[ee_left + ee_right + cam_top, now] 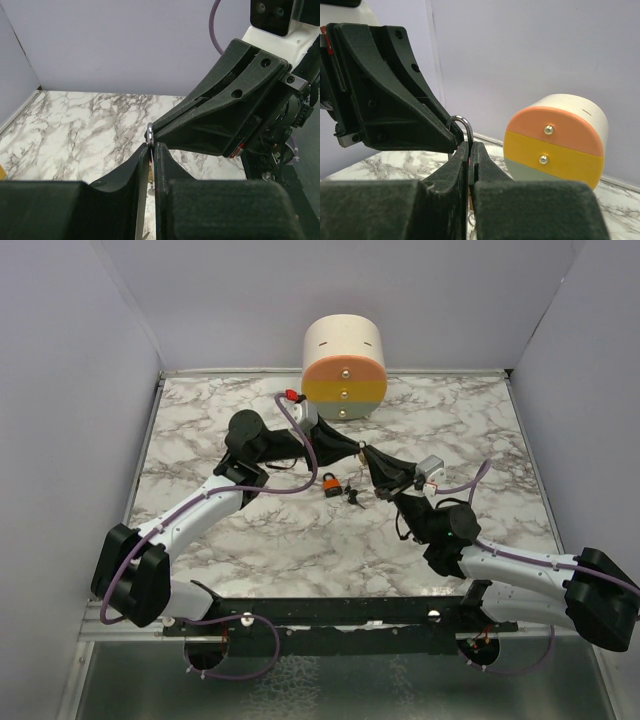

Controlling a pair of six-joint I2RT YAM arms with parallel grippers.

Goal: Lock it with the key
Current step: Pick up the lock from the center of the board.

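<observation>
One big marble table (300, 550) lay under everything, with plain walls all round it. At the back of the table stood a round cream box (344, 355) with three little drawers, orange on top, yellow in the middle and grey-green at the bottom. Both arms reached in and met nose to nose above the middle of the table, just in front of the box. The right gripper (470, 147) had its fingers squeezed together on a silver loop (462, 122) that stuck up between them, with a bit of red showing in the crack. The left gripper (151, 150) had its fingers nearly together too, pinching the same loop at their tips. A small orange padlock (329, 481) sat on the table below the grippers. The key (355, 495), tiny and black, lay on the table just beside the padlock, and no gripper touched it
</observation>
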